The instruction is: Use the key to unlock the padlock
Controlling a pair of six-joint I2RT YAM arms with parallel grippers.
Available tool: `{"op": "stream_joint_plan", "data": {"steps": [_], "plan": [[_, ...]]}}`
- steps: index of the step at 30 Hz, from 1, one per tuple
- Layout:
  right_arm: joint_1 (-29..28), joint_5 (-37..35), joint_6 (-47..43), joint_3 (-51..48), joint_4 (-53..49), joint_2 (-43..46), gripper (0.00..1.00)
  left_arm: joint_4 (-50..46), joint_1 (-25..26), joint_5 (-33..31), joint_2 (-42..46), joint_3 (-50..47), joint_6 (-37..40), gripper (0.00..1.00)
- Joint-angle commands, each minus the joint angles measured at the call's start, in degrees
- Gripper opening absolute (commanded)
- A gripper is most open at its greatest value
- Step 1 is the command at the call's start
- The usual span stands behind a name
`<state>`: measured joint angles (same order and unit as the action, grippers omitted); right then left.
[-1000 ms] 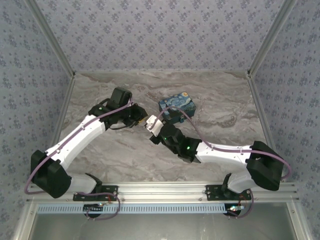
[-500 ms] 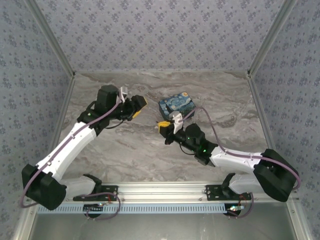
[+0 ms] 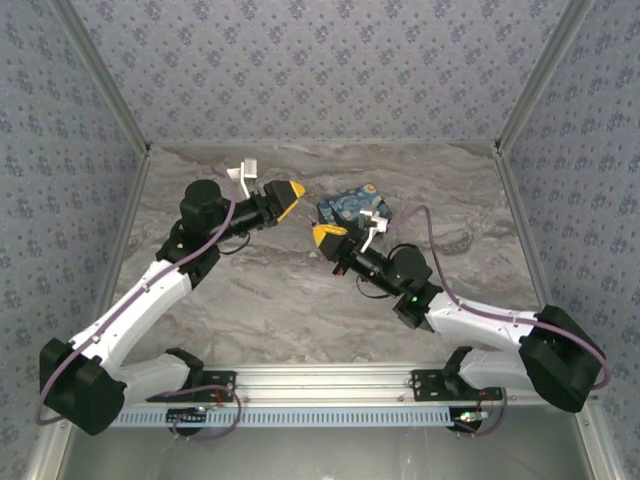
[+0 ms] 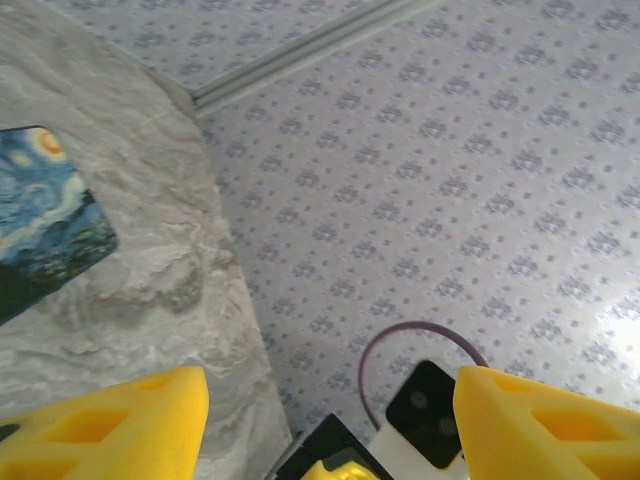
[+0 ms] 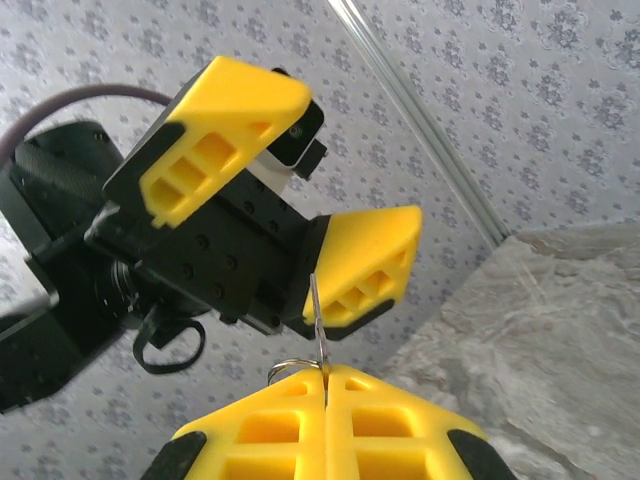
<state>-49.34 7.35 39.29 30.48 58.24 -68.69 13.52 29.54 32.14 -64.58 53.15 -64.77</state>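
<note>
Yellow plastic fingers of the right gripper [image 5: 325, 388] are pressed flat together, and a thin metal key [image 5: 316, 320] is pinched in the seam between them. Its blade stands straight up out of the grip, and its wire ring [image 5: 285, 370] lies against the top of the fingers, just left of the seam.

Facing it in the right wrist view is the left gripper [image 5: 355, 160]. Its two yellow fingers are spread wide with nothing between them — one up and to the left, the other lower and to the right. The key's tip reaches up in front of the lower finger; whether the two touch cannot be told from this angle.

From above, both grippers sit over the far half of the grey marble bench [image 3: 250, 300], pointing at each other with a clear gap between them. The left one lies a little left of centre and the right one near the middle. A blue painted box [image 3: 352, 203] rests on the bench just beyond the right gripper, on its far side.

In the left wrist view the spread fingers [image 4: 100, 425] frame the lower corners — the box lies at the left edge on the marble, and patterned wallpaper [image 4: 450, 150] covers the wall behind.
</note>
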Motion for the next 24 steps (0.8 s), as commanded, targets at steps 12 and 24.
{"op": "stream_joint_plan", "data": {"steps": [12,24], "plan": [[0.6,-1.9,7.8,4.7,3.0,-2.2,0.0,5.2,3.7,2.6,-2.5,2.4,-0.1,0.43],[1.2,-2.0,8.0,3.5,-0.6,-1.5,0.12,-0.9,3.9,1.9,-2.0,4.8,4.6,0.0]]}}
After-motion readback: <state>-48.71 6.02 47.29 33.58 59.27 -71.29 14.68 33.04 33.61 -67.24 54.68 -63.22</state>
